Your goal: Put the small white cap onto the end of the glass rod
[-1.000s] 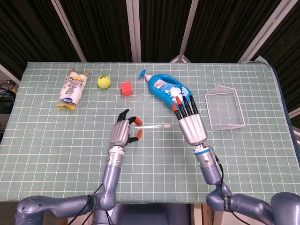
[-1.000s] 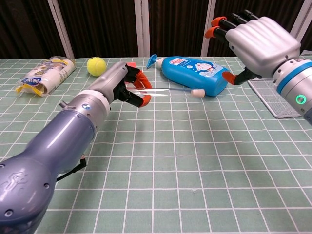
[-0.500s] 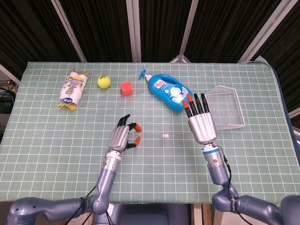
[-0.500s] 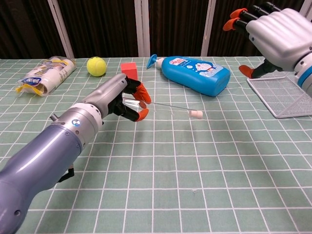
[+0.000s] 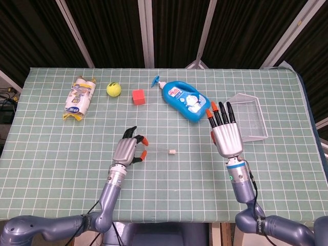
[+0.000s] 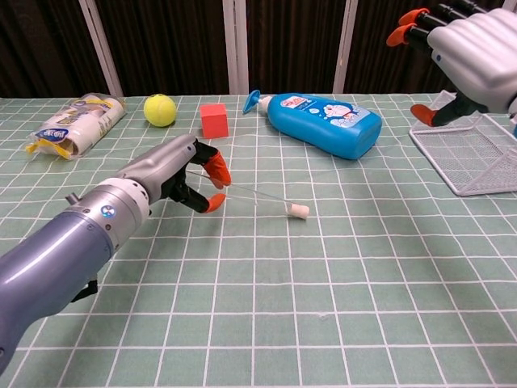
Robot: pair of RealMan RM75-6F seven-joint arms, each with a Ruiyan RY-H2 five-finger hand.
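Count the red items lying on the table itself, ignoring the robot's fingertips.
1: the red cube, near the table's far edge, between the yellow ball and the blue bottle.

Glass rod: clear, smooth, nearly invisible. Small white cap: matt, rubbery-looking. Left hand: satin silver shell, black fingers, glossy orange tips. Right hand: same finish. Table cover: matt green gridded mat. Bottle at 1 o'clock: glossy blue plastic. Basket: white wire mesh. Ball: fuzzy yellow felt.

Both silver-backed hands, left hand and right hand, have black fingers with orange tips.
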